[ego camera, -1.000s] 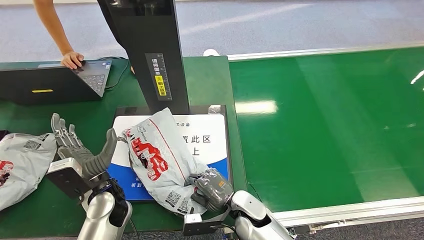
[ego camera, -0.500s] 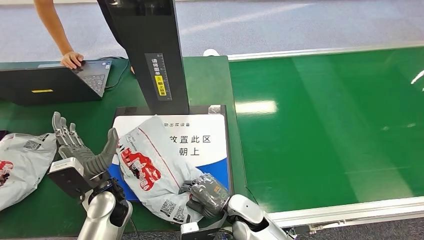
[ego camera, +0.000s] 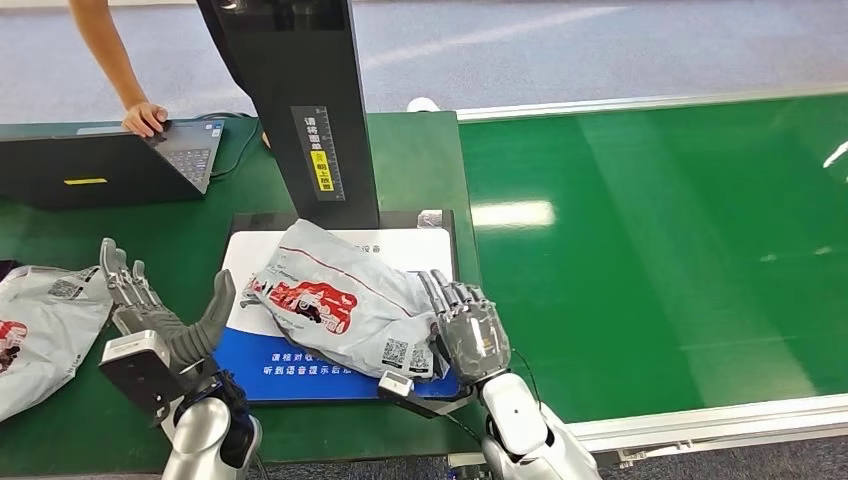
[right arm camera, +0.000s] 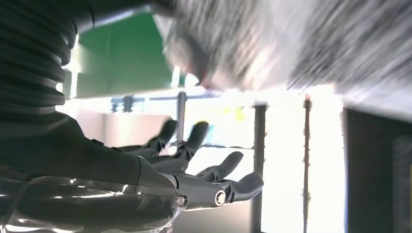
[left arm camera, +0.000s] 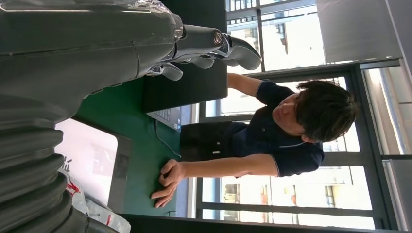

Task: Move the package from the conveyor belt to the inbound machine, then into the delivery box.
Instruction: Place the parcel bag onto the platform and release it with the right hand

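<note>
1 grey package (ego camera: 340, 305) lies on the inbound machine's white-and-blue pad (ego camera: 425, 245), long axis diagonal across it. Both hands empty, fingers spread: right hand (ego camera: 470, 330) beside its near end, left hand (ego camera: 160, 310) apart.

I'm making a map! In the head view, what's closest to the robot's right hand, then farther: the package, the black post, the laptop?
1. Package: right beside the right hand, on the scanner pad.
2. Black post: behind the pad.
3. Laptop: far back left.
</note>
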